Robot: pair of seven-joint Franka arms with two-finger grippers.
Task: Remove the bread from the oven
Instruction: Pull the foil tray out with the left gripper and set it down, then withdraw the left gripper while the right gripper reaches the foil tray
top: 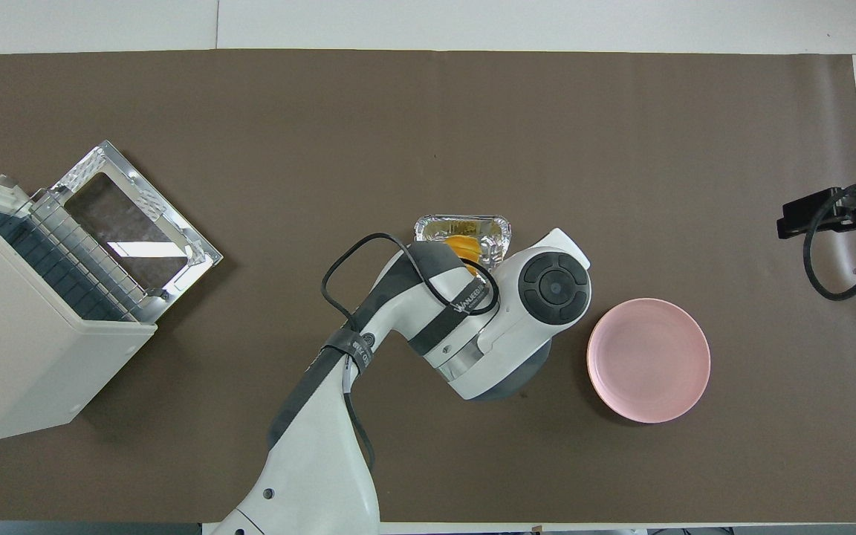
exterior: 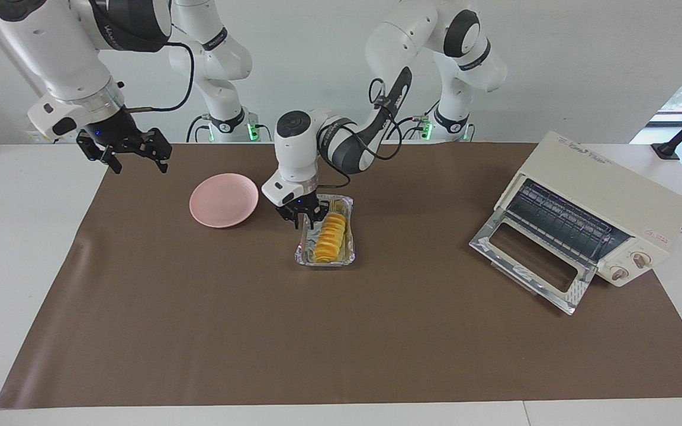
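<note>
The golden ridged bread (exterior: pixel 330 236) lies in a silver foil tray (exterior: pixel 302 255) on the brown mat at the middle of the table, outside the oven. In the overhead view only the bread's tip (top: pixel 461 244) and the tray's rim (top: pixel 498 227) show past the left arm. My left gripper (exterior: pixel 304 218) is low over the tray's end nearer to the robots, at the bread's end. The cream oven (exterior: pixel 607 195) stands at the left arm's end of the table, its glass door (exterior: pixel 530 260) dropped open and its rack bare. My right gripper (exterior: pixel 137 160) waits open, raised over the mat's side edge.
A pink plate (exterior: pixel 224 200) lies beside the tray, toward the right arm's end of the table; it also shows in the overhead view (top: pixel 649 360). The oven (top: pixel 19 342) and its open door (top: pixel 138 223) take up the middle of the mat's edge at the left arm's end.
</note>
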